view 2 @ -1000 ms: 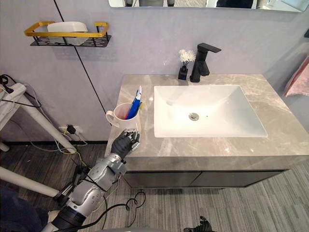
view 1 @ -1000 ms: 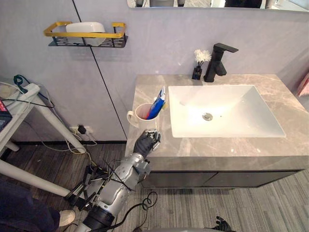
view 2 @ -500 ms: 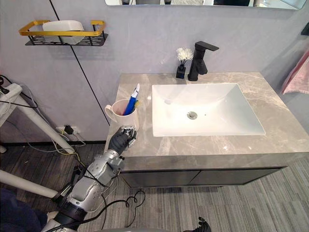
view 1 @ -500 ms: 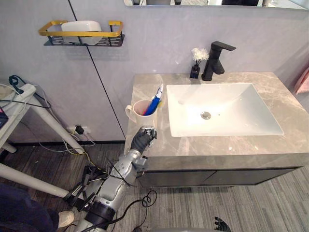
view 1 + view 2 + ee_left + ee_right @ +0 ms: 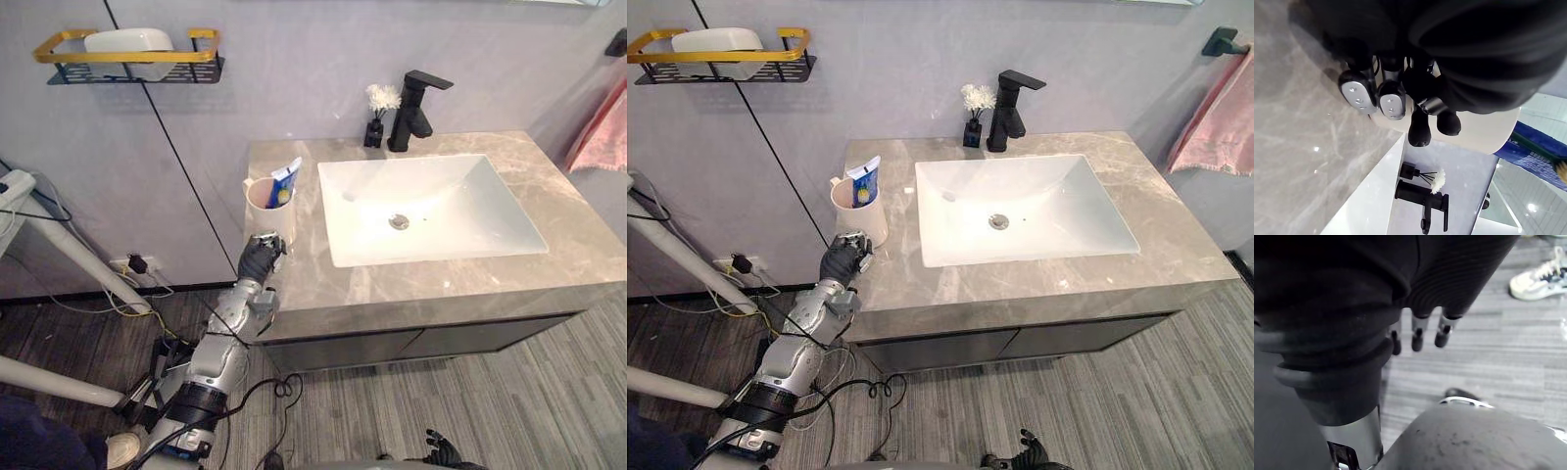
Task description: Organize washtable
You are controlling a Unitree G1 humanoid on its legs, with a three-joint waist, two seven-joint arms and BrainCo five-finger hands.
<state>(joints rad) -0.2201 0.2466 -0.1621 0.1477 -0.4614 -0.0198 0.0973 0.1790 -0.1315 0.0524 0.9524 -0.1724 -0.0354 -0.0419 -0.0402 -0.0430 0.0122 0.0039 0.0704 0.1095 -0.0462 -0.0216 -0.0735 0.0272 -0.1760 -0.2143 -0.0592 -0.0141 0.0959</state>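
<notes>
grey marbled washtable against a pale grey wall, seen from above through the head camera i am steering. a white rectangular basin is sunk into its middle, with a black faucet behind it and a small black vase of white flowers just beside the faucet. on the wall to the far left hangs a wire shelf with a yellow rail. the task's thing, a cream cup holding a blue and white toothpaste tube, stands upright on the counter's left end, near the basin's corner. my left hand sits low at the counter's front left edge, just in front of the cup's base; its wrist camera shows the fingers curled in toward the palm with nothing between them, the cup wall right behind. my right hand hangs down over the floor with its fingers loose and straight. i judge the cup step still under way, since my left hand is pushing the cup back. next move calls for keeping the left hand against the cup and pushing it further back toward the wall.
</notes>
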